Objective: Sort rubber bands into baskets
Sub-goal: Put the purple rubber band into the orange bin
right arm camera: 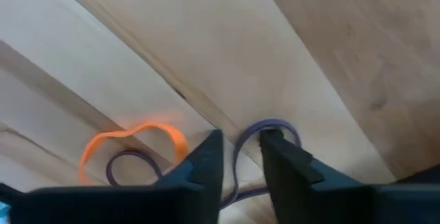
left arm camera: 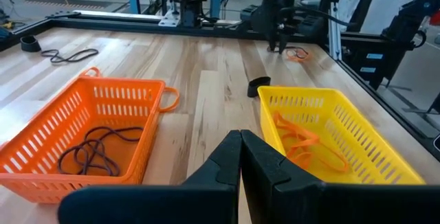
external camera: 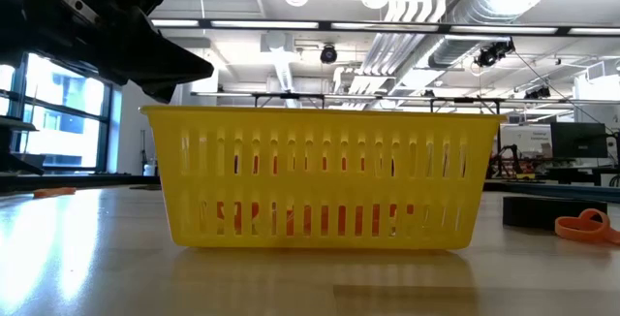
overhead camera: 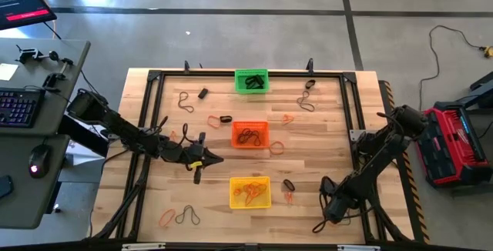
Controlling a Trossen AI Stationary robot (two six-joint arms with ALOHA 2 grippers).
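Note:
Three baskets stand in a row down the table's middle. The green one point(overhead camera: 251, 81) holds thick black bands, the orange one point(overhead camera: 250, 134) thin dark bands and the yellow one point(overhead camera: 250, 192) orange bands. My left gripper point(overhead camera: 212, 158) is shut and empty, above the table left of the orange and yellow baskets. My right gripper point(overhead camera: 320, 222) points down at the table right of the yellow basket. Its fingers are a little apart, on either side of a strand of a thin dark band point(right arm camera: 275, 124). An orange band point(right arm camera: 130, 138) lies beside it. My right gripper comes from above with its fingertips point(right arm camera: 206, 157) close to the table. A strand of the thin dark band point(right arm camera: 237, 148) runs through the narrow gap between them. I cannot tell whether the fingers touch it. The band lies flat on the wood.
Loose bands lie about the table: a thick black one point(overhead camera: 289, 183) and an orange one point(overhead camera: 289, 197) right of the yellow basket, an orange and a dark one at the near left point(overhead camera: 177, 218), others far left point(overhead camera: 185, 101) and far right point(overhead camera: 306, 103). A black frame point(overhead camera: 354, 105) borders the table.

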